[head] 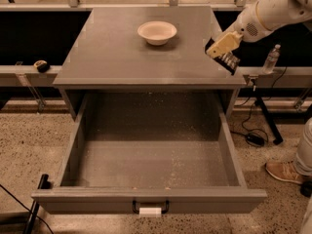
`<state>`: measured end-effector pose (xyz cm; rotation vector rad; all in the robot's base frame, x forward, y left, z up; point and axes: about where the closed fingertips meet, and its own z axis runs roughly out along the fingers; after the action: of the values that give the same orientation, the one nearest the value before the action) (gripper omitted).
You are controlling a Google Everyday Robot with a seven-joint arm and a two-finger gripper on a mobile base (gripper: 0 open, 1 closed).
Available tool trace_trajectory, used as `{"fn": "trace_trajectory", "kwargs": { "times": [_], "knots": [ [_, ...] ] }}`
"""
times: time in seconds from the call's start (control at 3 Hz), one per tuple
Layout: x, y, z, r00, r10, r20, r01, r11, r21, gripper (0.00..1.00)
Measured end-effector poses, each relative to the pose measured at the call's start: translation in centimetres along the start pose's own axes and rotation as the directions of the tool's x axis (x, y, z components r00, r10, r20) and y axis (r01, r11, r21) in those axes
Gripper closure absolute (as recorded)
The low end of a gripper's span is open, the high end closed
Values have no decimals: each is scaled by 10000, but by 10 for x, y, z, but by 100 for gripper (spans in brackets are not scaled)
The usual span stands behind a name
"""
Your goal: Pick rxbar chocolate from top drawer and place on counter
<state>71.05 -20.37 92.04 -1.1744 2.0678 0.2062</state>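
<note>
Gripping rxbar chocolate (229, 61), tool (224, 55) over counter (122, 52), right edge

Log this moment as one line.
gripper: shut on rxbar chocolate, over counter, right edge | top drawer: open | bowl: on counter

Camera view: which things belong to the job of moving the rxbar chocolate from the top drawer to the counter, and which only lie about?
Of the job:
gripper, by the counter's right edge, holding the rxbar chocolate
top drawer, open
counter

Lying about:
white bowl, on the counter
bottle, right of the counter
shoe, on the floor
</note>
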Motion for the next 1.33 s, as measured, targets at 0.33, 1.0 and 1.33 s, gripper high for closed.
{"fn": "trace_trajectory", "kwargs": {
  "times": [0.33, 1.0, 1.33],
  "knots": [
    [-18, -14, 8, 9948, 622, 811, -648, 9974, 301, 100],
    [-26, -16, 20, 9867, 831, 1401, -859, 9962, 146, 82],
    [-26, -16, 20, 9867, 831, 1400, -859, 9962, 144, 50]
  ]
}}
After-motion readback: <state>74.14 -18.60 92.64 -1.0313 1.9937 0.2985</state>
